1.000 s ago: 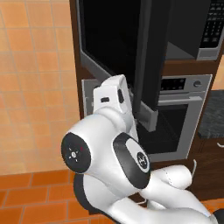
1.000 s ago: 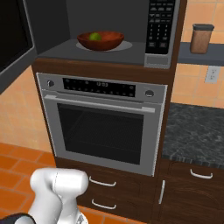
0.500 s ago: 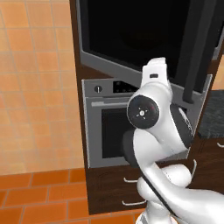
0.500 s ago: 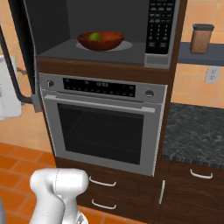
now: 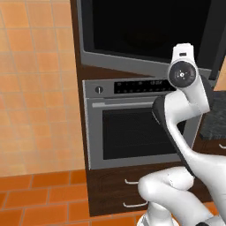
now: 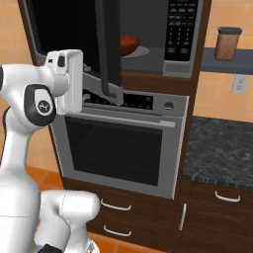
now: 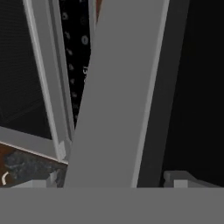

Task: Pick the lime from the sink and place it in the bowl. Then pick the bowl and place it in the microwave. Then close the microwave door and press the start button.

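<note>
The microwave [image 6: 180,29] is set in the cabinet above the oven. Its door [image 6: 111,39] stands half swung, edge-on in the right base view and a wide black panel [image 5: 145,31] in the left base view. Past the door's edge, part of the reddish-brown bowl [image 6: 130,43] shows inside the microwave. The lime is hidden and the sink is out of view. My gripper [image 6: 104,89] is at the door's lower edge. In the hand view the gripper [image 7: 111,180] is open, with a grey bar of the door [image 7: 118,87] running up between its fingertips [image 7: 43,183].
A steel oven [image 6: 123,148] with a dark window sits under the microwave, with drawers below it. To the right are a dark stone counter [image 6: 217,148] and a brown jar [image 6: 229,43] on a shelf. Orange floor tiles [image 5: 39,198] lie in front.
The arm has swung across towards the microwave, and the door has swung inwards with it from wide open to half shut. The door now hides most of the bowl.
</note>
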Controlling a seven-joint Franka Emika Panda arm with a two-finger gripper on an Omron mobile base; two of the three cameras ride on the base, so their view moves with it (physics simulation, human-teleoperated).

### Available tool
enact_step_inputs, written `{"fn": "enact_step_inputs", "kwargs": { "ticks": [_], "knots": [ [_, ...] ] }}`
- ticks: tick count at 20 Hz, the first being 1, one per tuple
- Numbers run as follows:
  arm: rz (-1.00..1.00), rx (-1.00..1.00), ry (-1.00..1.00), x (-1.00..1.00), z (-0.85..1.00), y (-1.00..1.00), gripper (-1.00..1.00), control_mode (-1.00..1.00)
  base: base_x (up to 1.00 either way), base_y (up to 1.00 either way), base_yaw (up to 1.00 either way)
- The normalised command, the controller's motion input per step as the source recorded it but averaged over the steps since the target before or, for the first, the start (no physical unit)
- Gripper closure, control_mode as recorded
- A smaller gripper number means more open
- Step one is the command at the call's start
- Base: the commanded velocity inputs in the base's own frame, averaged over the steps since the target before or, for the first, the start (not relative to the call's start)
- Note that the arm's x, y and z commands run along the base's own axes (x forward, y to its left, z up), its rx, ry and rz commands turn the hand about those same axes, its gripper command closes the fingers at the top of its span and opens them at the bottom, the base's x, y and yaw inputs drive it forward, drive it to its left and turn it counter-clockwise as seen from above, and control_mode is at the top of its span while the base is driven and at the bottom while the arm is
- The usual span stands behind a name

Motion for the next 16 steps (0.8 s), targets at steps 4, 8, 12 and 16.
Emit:
{"fn": "enact_step_inputs", "kwargs": {
  "ticks": [4, 8, 12, 16],
  "knots": [
    [0.05, 0.06, 0.03, 1.0, 0.21, -0.67, -1.0, -1.0, 0.0, 0.0, 0.0],
    [0.07, 0.04, 0.06, 1.0, 0.12, -0.33, -1.0, -1.0, 0.0, 0.0, 0.0],
    [0.1, 0.01, 0.05, 0.98, -0.01, -0.18, -1.0, -1.0, 0.0, 0.0, 0.0],
    [0.13, 0.0, 0.0, 0.71, -0.05, -0.08, -1.0, -1.0, 0.0, 0.0, 0.0]
  ]
}}
